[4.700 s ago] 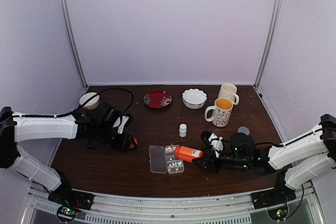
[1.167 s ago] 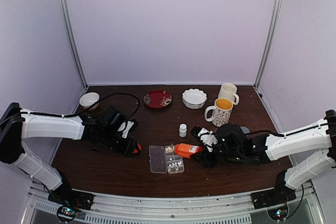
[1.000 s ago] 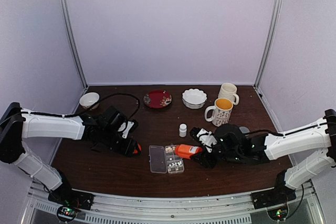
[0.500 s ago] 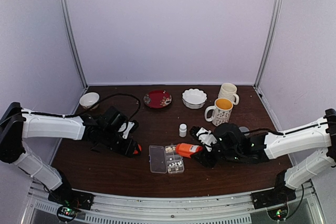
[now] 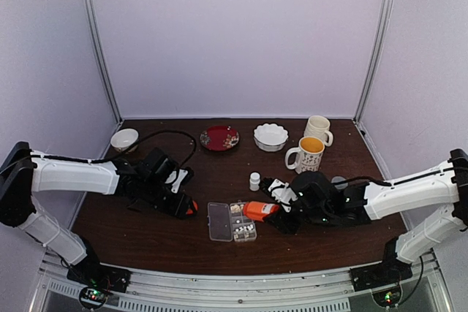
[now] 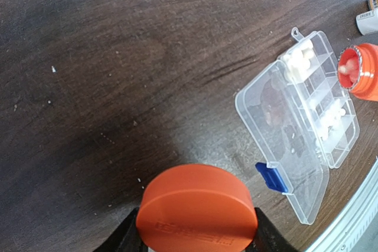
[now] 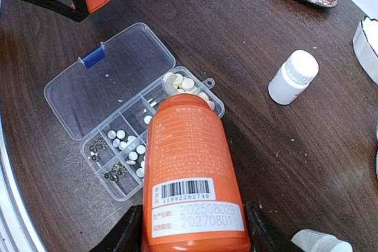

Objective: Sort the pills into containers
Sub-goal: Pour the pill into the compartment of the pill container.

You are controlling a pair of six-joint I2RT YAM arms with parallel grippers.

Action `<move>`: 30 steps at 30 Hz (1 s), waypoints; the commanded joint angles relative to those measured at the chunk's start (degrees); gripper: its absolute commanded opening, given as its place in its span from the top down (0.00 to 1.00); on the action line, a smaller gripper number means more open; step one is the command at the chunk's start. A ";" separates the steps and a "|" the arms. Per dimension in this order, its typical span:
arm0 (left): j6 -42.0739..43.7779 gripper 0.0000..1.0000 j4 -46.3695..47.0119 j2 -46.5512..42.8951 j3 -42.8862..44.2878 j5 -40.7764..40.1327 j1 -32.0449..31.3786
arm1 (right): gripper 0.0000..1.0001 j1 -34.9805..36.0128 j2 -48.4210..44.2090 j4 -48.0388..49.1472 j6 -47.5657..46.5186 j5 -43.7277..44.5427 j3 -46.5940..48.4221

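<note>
The clear pill box (image 7: 100,87) lies open, lid flat to the left. Beige pills (image 7: 183,84) fill its far corner cell, and white pills (image 7: 127,143) and dark bits lie in nearer cells. My right gripper (image 7: 195,237) is shut on the orange bottle (image 7: 192,175), tipped with its mouth over the cell of beige pills. From above, the bottle (image 5: 259,211) sits at the box's (image 5: 218,221) right edge. My left gripper (image 6: 198,234) is shut on the orange cap (image 6: 198,208), low over the table, left of the box (image 6: 277,110).
A small white bottle (image 5: 254,180) stands just behind the box, and another (image 7: 316,241) lies near my right wrist. Behind are a red plate (image 5: 219,138), a white scalloped bowl (image 5: 270,137), two mugs (image 5: 307,155) and a small bowl (image 5: 124,139) at far left.
My right gripper has turned a little with the orange bottle, keeping its mouth over the box. The left arm with the cap has moved slightly lower, to the right and toward the front.
</note>
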 commanded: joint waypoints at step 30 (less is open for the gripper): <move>0.25 0.98 2.07 0.61 1.62 0.59 -0.94 | 1.00 0.84 -4.28 9.45 2.82 -0.73 -3.81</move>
